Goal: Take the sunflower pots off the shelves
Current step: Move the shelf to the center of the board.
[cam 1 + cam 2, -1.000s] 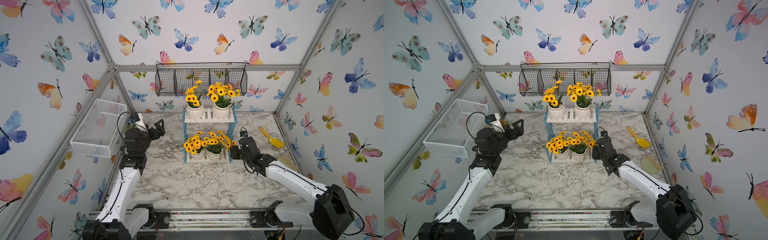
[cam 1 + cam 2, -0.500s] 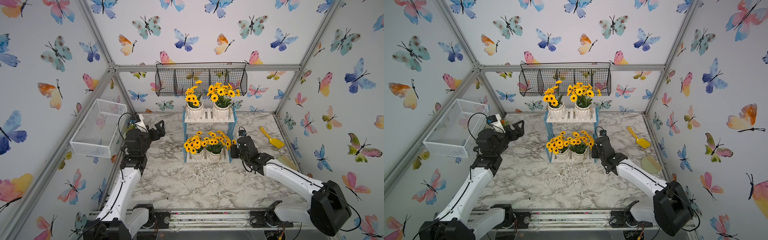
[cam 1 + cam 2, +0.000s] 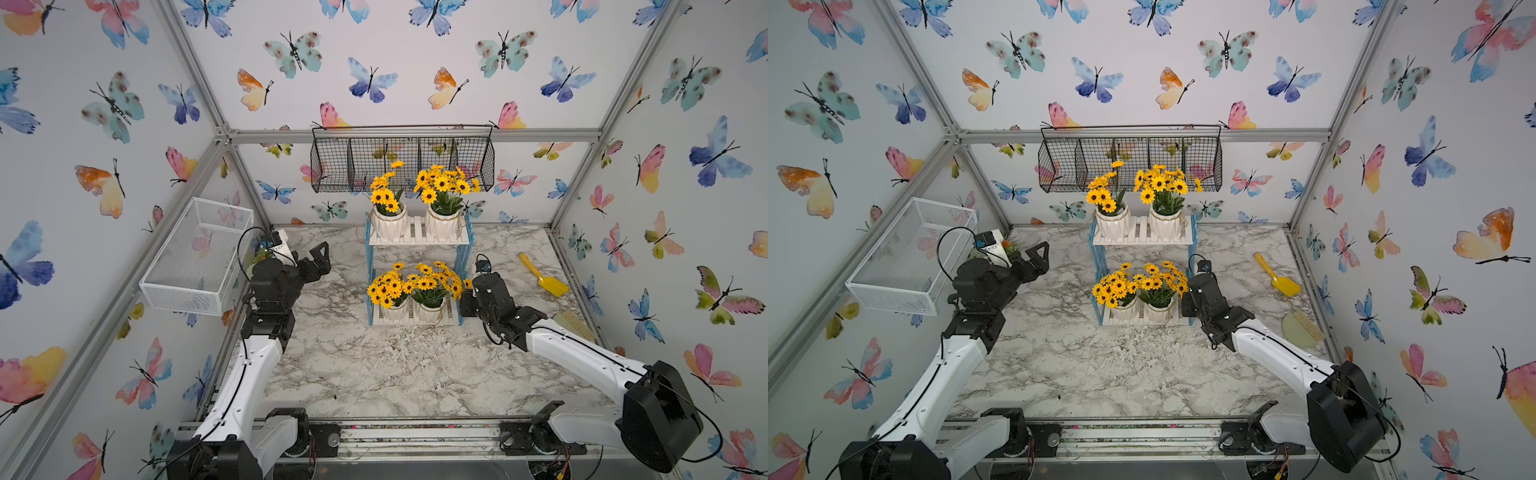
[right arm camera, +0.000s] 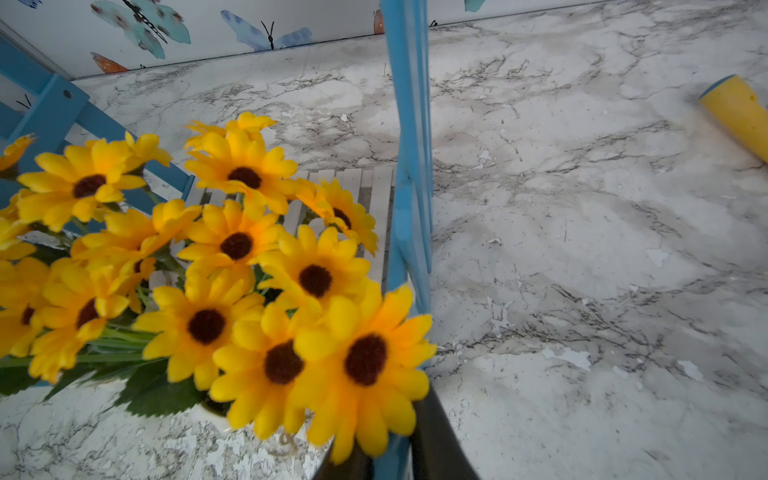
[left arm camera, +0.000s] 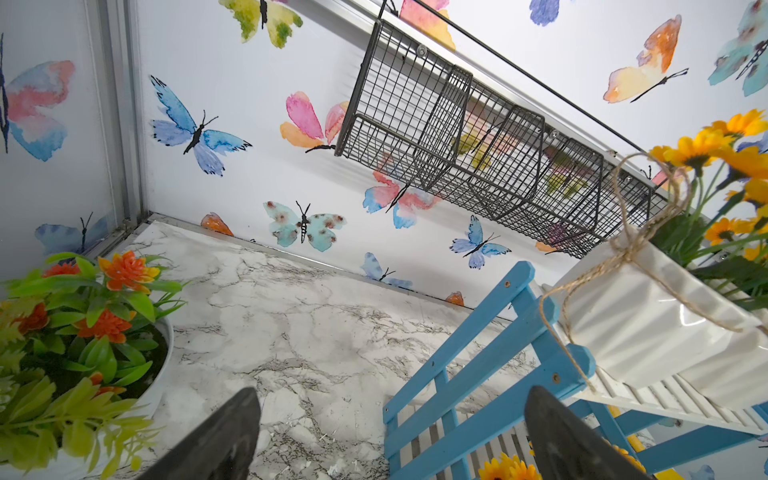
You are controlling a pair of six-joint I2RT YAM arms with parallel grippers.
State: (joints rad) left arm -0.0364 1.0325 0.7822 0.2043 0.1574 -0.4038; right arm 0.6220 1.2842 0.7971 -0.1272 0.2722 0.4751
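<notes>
Two sunflower pots [image 3: 388, 224] [image 3: 441, 224] stand on the top board of the shelves [image 3: 419, 239]. Two more [image 3: 394, 309] [image 3: 430, 309] stand on the bottom board. My right gripper [image 3: 465, 297] sits at the lower right side of the shelves. In the right wrist view its gripper [image 4: 395, 449] is shut on the blue side lattice [image 4: 409, 208], with sunflower blooms [image 4: 316, 278] just beside it. My left gripper [image 3: 322, 262] hangs open in the air left of the shelves, holding nothing. In the left wrist view, an upper pot [image 5: 648, 324] lies beyond one of its fingers [image 5: 552, 419].
A black wire basket [image 3: 401, 160] hangs on the back wall above the shelves. A white mesh basket [image 3: 199, 257] hangs on the left wall. A pot of orange flowers [image 5: 83, 353] stands in the back left corner. A yellow scoop [image 3: 542, 276] and a brush [image 3: 575, 326] lie at the right.
My right gripper has stayed at the lower right side of the shelves and its jaws have closed. The left arm has barely moved.
</notes>
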